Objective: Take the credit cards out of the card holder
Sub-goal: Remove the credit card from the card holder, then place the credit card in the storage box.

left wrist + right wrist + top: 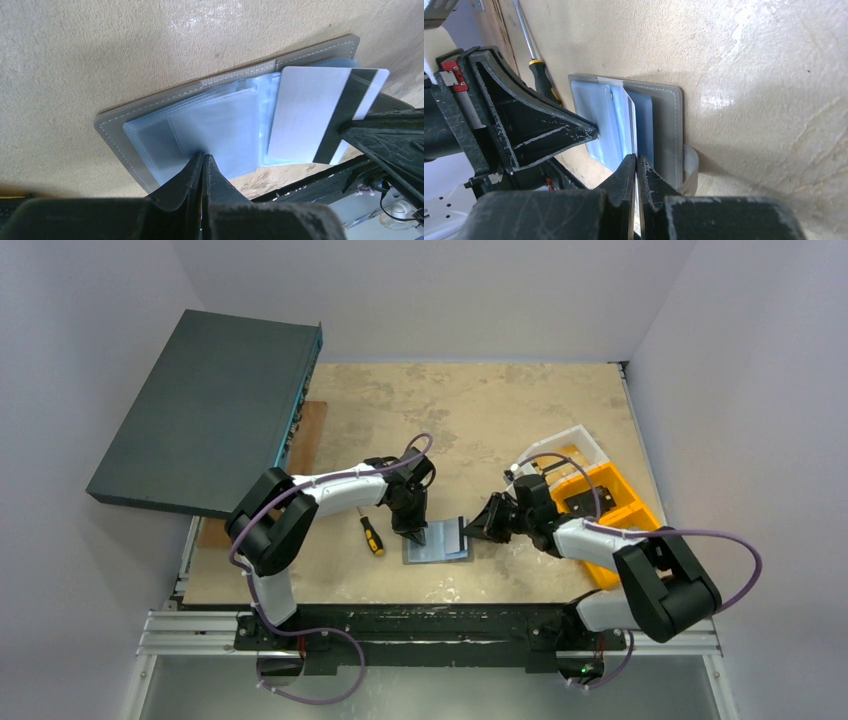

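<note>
1. The table (500, 410) filled the middle of the top view, tan and mottled.
2. A dark flat box (200, 425) lay tilted at the upper left, well apart from the work.
3. Orange bins (610, 500) sat at the right, just behind the right arm's wrist.
4. The left gripper (414, 535) came down from the upper left, clenched on nothing, with its closed tips pressing on the left-hand clear sleeves.
5. The right gripper (470, 528) reached in from the right, clamped on the striped edge of a card.
6. The card holder (437, 543) lay open and flat at lower centre, between the two grippers, with its spine running up and down the frame.
7. A screwdriver (371, 534) lay just left of the holder, clear of both arms.
8. The card (310, 110), white with a black stripe, lay over the holder's right half, its long axis running parallel to the spine. Whether its inner end was free of the sleeve could not be told. The pull probably had to run rightward while the left gripper pinned the holder. The bins looked like the only obstacle on that side.
</note>
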`<state>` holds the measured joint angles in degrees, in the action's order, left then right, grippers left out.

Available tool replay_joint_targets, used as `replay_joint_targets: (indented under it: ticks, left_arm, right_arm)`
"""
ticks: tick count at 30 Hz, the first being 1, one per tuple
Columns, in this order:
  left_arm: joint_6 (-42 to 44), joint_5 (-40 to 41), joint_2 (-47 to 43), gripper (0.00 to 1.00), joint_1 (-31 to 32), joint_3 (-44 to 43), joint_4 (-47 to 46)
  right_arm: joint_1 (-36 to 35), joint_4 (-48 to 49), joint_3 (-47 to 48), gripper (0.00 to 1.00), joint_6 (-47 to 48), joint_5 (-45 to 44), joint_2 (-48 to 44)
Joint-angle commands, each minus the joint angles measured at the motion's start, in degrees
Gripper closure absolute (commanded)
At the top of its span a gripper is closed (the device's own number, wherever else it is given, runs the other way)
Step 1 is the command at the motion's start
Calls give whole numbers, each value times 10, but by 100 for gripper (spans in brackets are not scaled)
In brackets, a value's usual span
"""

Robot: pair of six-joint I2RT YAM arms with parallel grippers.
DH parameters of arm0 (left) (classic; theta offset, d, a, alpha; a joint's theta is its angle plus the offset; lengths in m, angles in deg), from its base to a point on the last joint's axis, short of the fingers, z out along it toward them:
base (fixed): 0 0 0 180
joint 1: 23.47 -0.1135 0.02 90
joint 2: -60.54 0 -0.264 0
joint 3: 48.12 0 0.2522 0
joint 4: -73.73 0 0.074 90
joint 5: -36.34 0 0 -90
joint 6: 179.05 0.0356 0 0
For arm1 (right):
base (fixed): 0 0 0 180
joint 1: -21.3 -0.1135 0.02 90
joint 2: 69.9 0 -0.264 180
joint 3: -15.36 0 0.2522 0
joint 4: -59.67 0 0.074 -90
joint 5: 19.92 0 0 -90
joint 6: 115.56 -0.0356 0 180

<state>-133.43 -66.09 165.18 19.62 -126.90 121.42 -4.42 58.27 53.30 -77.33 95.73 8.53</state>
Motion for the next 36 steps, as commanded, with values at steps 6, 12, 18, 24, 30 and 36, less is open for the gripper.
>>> replay_joint_targets:
  ticks: [6, 12, 18, 24, 30, 36]
  left_arm:
    - [21, 29, -8, 100, -4, -28, 16]
    - [41, 9, -47, 99, -4, -65, 17]
    - [58, 1, -96, 65, -4, -91, 41]
    - [74, 6, -141, 10, -7, -88, 72]
    - [105, 11, -190, 6, -11, -77, 116]
    - [138, 6, -243, 4, -11, -62, 148]
  right_arm:
    - [6, -92, 29, 100, 25, -51, -74]
    - [6, -115, 47, 100, 24, -56, -99]
    - [6, -153, 65, 100, 24, -68, -127]
    - [6, -188, 77, 100, 22, -92, -152]
    - [17, -271, 109, 100, 27, -154, -187]
    - [44, -399, 151, 100, 29, -243, -236]
